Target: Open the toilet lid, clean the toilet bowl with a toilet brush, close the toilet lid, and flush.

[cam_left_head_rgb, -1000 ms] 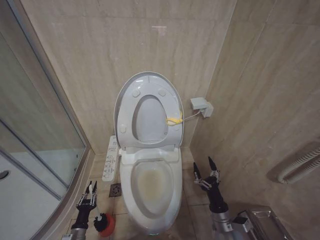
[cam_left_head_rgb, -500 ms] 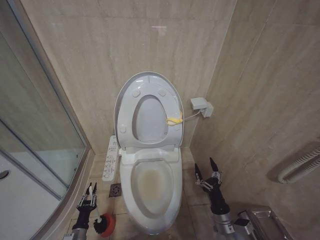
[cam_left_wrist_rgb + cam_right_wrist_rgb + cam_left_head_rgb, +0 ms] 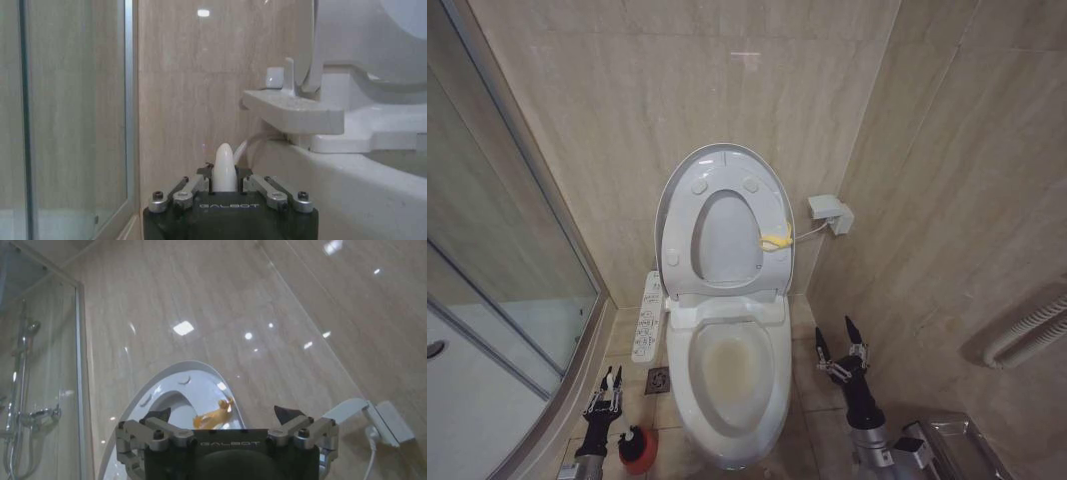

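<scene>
The toilet lid (image 3: pixel 727 162) stands raised against the wall with the seat ring (image 3: pixel 683 235) up in front of it and a yellow loop (image 3: pixel 774 240) at its edge. The toilet bowl (image 3: pixel 685 385) lies uncovered, with a brownish-yellow stain (image 3: pixel 727 368) inside. Low beside the bowl, under the button panel (image 3: pixel 648 318), my left gripper (image 3: pixel 607 388) is shut on the toilet brush's pale handle (image 3: pixel 225 165). The dark brush head (image 3: pixel 631 437) sits at the red holder (image 3: pixel 640 456). My right gripper (image 3: pixel 840 345) hangs open on the bowl's other side, holding nothing.
A glass shower screen (image 3: pixel 507 270) closes off the left side. A floor drain (image 3: pixel 658 379) lies between the screen and the bowl. A wall box with a cable (image 3: pixel 830 213) sits right of the lid. A ribbed hose (image 3: pixel 1027 330) and a metal bin (image 3: pixel 957 440) stand at the right.
My left gripper has slid a little lower in the head view, still beside the red holder. The right gripper has barely moved.
</scene>
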`<state>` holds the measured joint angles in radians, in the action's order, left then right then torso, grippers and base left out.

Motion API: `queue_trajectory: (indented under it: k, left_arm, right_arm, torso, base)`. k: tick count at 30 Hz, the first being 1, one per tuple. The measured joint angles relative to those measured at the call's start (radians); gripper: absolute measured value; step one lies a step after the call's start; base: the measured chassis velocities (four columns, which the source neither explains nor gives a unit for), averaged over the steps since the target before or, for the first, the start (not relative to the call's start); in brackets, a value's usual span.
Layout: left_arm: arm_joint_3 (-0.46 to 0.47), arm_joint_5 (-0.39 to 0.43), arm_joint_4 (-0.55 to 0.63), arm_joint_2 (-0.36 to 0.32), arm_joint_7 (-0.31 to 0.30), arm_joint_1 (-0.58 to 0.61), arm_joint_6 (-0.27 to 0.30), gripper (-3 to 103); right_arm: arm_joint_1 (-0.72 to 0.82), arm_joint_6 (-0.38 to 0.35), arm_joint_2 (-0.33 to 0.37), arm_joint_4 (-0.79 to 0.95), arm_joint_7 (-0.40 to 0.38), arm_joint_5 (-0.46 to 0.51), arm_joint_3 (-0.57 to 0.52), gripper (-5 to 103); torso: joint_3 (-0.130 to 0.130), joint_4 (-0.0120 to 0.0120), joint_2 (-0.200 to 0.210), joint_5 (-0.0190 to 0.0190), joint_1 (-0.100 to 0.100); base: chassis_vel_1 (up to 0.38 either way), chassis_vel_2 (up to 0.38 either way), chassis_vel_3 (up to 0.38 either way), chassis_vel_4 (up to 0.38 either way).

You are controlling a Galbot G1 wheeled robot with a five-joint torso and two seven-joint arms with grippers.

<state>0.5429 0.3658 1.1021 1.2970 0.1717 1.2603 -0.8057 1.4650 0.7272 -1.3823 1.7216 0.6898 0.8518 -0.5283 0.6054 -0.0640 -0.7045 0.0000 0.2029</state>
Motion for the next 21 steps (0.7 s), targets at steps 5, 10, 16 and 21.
queue_trajectory:
  k: [5, 10, 16, 21]
  left_arm:
    - [-0.006, -0.001, -0.017, 0.000, -0.002, -0.009, 0.001, 23]
    - [-0.015, -0.005, -0.018, 0.003, -0.012, -0.006, 0.010, 23]
    - [-0.021, -0.013, -0.012, 0.010, -0.014, 0.008, 0.015, 23]
    - [-0.021, -0.022, -0.004, 0.016, -0.017, 0.022, 0.017, 47]
  right_arm:
    - [0.000, 0.000, 0.000, -0.001, 0.001, 0.002, -0.002, 100]
    - [-0.005, 0.000, 0.000, -0.004, 0.001, 0.003, -0.003, 100]
    - [-0.010, 0.000, -0.002, -0.010, 0.001, 0.003, -0.004, 100]
    - [-0.011, 0.000, -0.002, -0.013, 0.003, 0.005, -0.004, 100]
  torso:
    - [0.000, -0.0001, 0.000, 0.0001, 0.000]
    - [0.000, -0.0001, 0.000, 0.0001, 0.000]
    - [0.000, 0.0000, 0.000, 0.0001, 0.000]
    - [0.000, 0.0000, 0.000, 0.0000, 0.000]
  base:
    - [0.000, 0.000, 0.000, 0.000]
    - [0.000, 0.000, 0.000, 0.000]
    - [0.000, 0.000, 0.000, 0.000]
    - [0.000, 0.000, 0.000, 0.000]
